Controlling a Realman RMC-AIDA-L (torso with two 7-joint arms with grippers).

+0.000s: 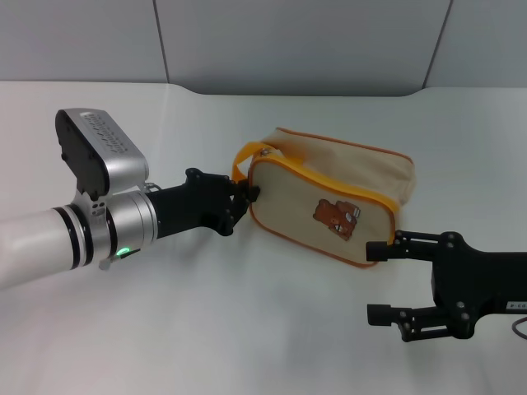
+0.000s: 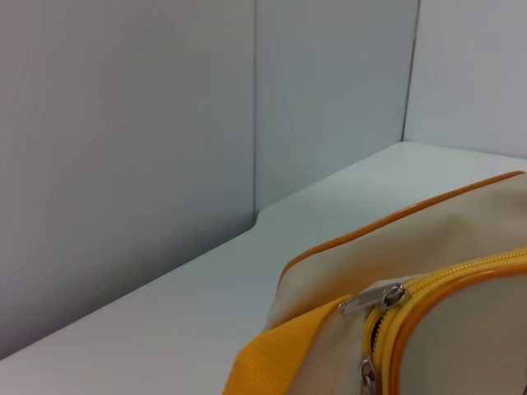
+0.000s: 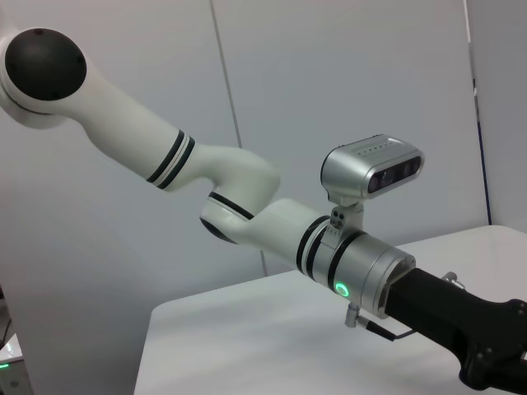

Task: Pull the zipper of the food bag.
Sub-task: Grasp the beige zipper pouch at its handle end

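Note:
The food bag (image 1: 329, 193) is a beige pouch with orange piping and a brown bear picture (image 1: 336, 218); it lies on the white table (image 1: 247, 329). Its yellow zipper (image 1: 329, 183) runs along the upper front edge. In the left wrist view the zipper (image 2: 449, 276) ends at a small silver pull tab (image 2: 375, 298) beside the yellow loop handle (image 2: 280, 358). My left gripper (image 1: 244, 197) is at the bag's left end, by the loop handle (image 1: 240, 164). My right gripper (image 1: 379, 281) is open at the bag's lower right corner, with its upper finger (image 1: 380, 249) against the bag.
Grey wall panels (image 1: 288, 41) stand behind the table's far edge. The right wrist view shows only my left arm (image 3: 247, 206) with its wrist camera (image 3: 370, 169) over the table; the bag is out of that view.

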